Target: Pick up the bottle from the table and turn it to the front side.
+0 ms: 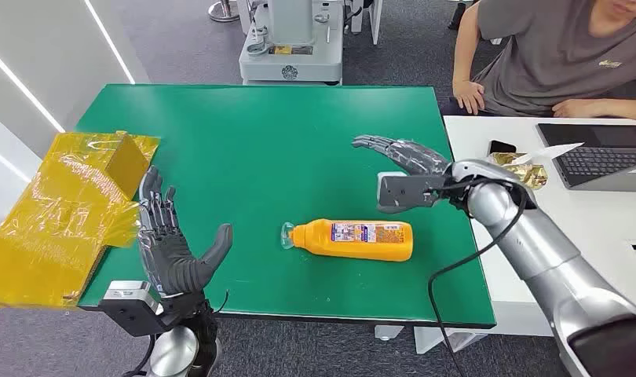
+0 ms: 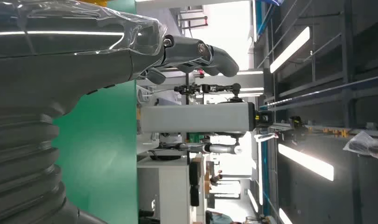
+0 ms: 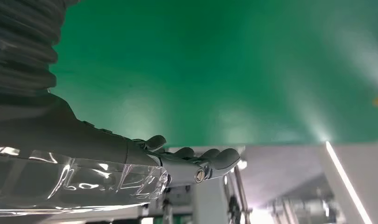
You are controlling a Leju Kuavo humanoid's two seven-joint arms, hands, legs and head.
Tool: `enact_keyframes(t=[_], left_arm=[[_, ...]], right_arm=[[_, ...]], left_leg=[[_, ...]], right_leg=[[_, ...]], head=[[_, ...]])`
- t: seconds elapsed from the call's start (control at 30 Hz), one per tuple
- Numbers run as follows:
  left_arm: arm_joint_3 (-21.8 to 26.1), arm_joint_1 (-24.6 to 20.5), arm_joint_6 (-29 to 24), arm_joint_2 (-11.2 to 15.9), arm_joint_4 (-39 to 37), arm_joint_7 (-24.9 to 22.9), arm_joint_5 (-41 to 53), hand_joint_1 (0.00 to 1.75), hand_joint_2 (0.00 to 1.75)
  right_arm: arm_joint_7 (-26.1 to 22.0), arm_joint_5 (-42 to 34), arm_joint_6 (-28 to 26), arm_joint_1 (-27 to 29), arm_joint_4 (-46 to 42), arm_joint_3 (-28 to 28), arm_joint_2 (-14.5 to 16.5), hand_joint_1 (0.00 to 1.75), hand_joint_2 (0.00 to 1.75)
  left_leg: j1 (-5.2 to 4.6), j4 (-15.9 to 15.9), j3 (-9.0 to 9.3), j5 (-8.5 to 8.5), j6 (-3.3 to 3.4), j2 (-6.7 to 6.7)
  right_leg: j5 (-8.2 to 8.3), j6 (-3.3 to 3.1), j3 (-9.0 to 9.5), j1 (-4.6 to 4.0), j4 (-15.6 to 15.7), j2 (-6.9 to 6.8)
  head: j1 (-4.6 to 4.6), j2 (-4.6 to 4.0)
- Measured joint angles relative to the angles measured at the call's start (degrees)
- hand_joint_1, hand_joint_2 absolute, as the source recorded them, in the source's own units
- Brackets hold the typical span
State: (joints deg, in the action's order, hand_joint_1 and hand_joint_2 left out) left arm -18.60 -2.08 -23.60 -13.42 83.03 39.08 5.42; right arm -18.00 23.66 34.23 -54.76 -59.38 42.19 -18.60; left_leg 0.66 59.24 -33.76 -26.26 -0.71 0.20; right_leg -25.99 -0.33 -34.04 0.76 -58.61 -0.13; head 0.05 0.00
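1. Bottle point(image 1: 354, 239): one, orange, lying at lower centre of the frame.
2. Tables: two, one green table point(image 1: 260, 133), one white table point(image 1: 495, 228) at right.
3. Laptop point(image 1: 597, 157): one, right edge.
4. Yellow-wrapped box point(image 1: 63, 212): one, left.
5. Person point(image 1: 566, 55): one, upper right.

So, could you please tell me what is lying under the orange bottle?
The orange plastic bottle lies on its side directly on the green table surface. Nothing else shows beneath it, though its underside is hidden.

left hand point(image 1: 171, 253) raised, palm inward, fingers spread, empty; right hand point(image 1: 405, 163) reaches forward, fingers apparently extended, holding nothing.
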Motion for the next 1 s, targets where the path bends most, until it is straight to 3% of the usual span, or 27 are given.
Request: enact_keyframes(t=[0.13, 0.33, 0.63, 1.0], left_arm=[[-0.05, -0.07, 0.46, 0.01, 0.0, -0.02, -0.19, 0.0, 1.75], [-0.11, -0.05, 0.82, 0.0, -0.07, -0.02, 0.13, 0.0, 1.75], [-0.11, -0.2, 1.43, 0.0, -0.99, 0.16, 0.44, 0.0, 1.75], [-0.11, -0.53, 1.69, 0.0, -2.09, 0.24, 0.37, 0.0, 1.75]], right_arm=[[-0.19, -0.64, 2.44, -5.24, 6.39, 5.63, 1.26, 0.0, 1.75], [-1.63, -1.67, 0.84, -9.83, 18.44, 14.6, 5.68, 0.0, 1.75], [-2.47, -2.75, -3.93, -8.67, 29.43, 22.01, 10.33, 0.0, 1.75], [-1.77, -3.66, -4.92, -6.29, 34.8, 25.19, 11.43, 0.0, 1.75]], left_leg=[[0.0, 0.0, 0.0, 0.0, 0.0, 0.0], [-0.01, 0.0, -0.01, -0.01, 0.0, 0.0], [-0.01, 0.0, -0.01, -0.01, 0.0, 0.0], [-0.01, 0.02, -0.01, -0.02, 0.01, 0.02]], right_leg=[[0.0, 0.0, -0.01, -0.01, 0.0, 0.0], [0.0, 0.0, -0.01, -0.01, 0.02, 0.01], [0.0, 0.0, -0.03, -0.01, 0.03, 0.0], [0.01, 0.01, -0.06, -0.01, 0.05, 0.03]], head=[[0.0, 0.0], [0.01, 0.0], [0.0, 0.0], [0.01, 0.0]])
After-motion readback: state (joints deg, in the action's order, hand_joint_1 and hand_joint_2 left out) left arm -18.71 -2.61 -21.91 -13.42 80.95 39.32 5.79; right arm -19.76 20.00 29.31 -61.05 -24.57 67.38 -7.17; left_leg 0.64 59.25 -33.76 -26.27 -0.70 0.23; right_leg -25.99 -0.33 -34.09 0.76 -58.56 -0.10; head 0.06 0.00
